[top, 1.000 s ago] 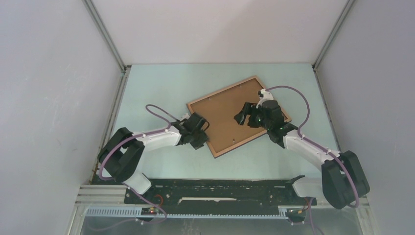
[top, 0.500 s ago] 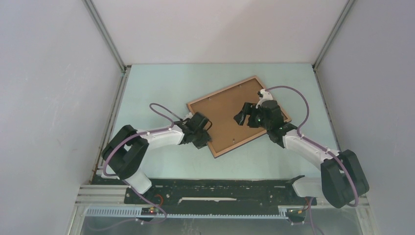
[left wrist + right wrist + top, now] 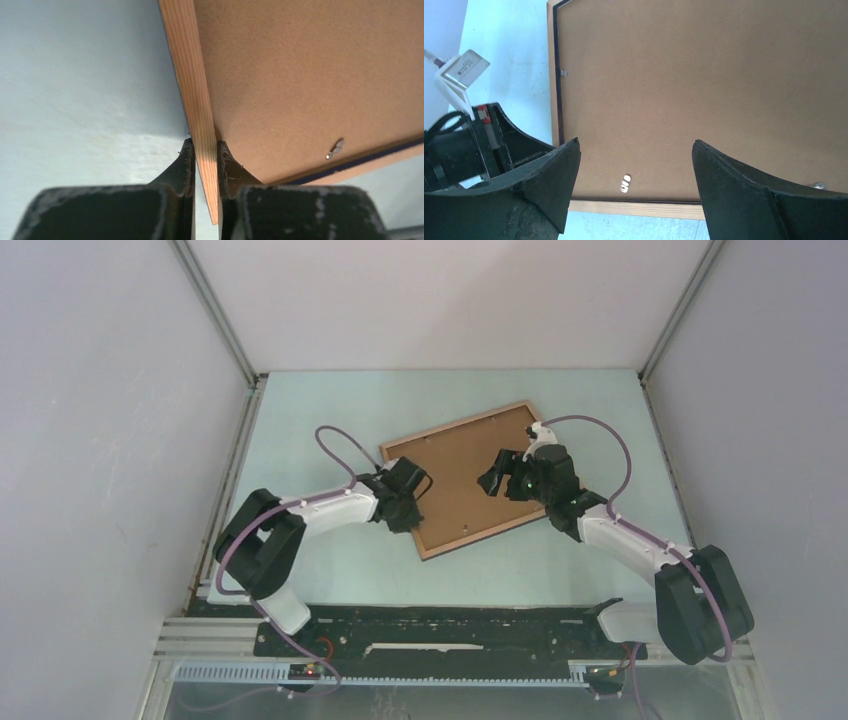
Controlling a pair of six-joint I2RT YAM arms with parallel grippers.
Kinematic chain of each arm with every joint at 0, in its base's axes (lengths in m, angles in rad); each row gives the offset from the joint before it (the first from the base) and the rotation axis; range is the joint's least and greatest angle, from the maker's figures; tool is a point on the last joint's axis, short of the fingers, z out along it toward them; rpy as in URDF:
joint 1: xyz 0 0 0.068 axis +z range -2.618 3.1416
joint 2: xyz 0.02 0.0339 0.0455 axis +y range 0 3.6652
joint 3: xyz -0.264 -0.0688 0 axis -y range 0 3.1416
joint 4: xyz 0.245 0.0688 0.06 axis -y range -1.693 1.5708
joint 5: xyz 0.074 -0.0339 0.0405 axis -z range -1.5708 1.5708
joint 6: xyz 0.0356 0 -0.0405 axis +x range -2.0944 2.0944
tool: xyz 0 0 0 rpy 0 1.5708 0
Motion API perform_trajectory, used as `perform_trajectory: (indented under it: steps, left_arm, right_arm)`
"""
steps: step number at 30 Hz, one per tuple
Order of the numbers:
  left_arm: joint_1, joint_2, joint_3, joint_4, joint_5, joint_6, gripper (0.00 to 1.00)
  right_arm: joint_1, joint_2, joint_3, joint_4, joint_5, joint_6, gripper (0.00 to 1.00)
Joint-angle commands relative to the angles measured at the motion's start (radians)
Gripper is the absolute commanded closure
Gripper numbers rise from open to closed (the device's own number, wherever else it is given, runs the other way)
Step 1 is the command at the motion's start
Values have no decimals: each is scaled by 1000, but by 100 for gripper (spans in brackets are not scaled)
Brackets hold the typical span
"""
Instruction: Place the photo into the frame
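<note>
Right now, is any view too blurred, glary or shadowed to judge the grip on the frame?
Top external: even, soft light, no glare, frame sharp. Left wrist: wood grain crisp where the left end effector pinches the frame's edge; only its body blurs at the bottom. Right wrist: backing board clear, right end effector soft in the foreground.

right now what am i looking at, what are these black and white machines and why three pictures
These are two robot arms bolted at the near edge of a pale table. One picture looks down from above; the other two come from a camera on each wrist. A wooden picture frame sits back side up, its brown backing board showing. The left gripper pinches the frame's edge; the right gripper hovers open above the board.
</note>
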Motion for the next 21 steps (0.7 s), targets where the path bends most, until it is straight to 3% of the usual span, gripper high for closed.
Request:
perform_trajectory:
  steps: [1,7,14,16,19,21]
  left_arm:
    - [70,24,82,-144,-103,389,100]
    - [143,61,178,-198,-197,726,100]
    - [348,169,332,-130,-126,750,97]
    - [389,196,426,-168,-115,753,86]
    - [425,147,474,-166,-99,736,53]
    - [428,80,466,-149,-138,713,39]
  right_arm:
    - [-5,-7,1,22,2,2,11]
    - [-5,-9,1,19,-1,4,11]
    - [-5,-3,1,19,-6,5,11]
    - [-6,1,0,22,-9,7,11]
    - [-6,-1,1,24,-14,7,11]
    - [-6,-2,0,24,-14,7,11]
